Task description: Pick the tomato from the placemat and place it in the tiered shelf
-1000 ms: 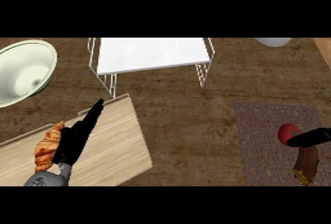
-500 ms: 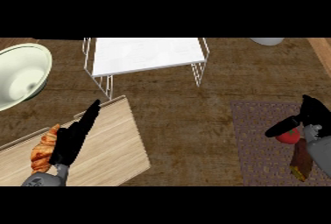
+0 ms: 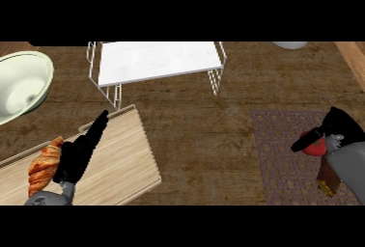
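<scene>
Tomato on placemat, partly hidden beneath right robot hand.

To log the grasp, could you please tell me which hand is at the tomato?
The right hand, over the placemat, curls round the red tomato; the left hand lies straight over the wooden board.

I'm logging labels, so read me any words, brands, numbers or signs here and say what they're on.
None can be read.
The tiered shelf, placemat, tomato, wooden board, croissant and pale bowl bear no writing.
A brown thing under the right forearm is mostly hidden; any label there cannot be told.
</scene>
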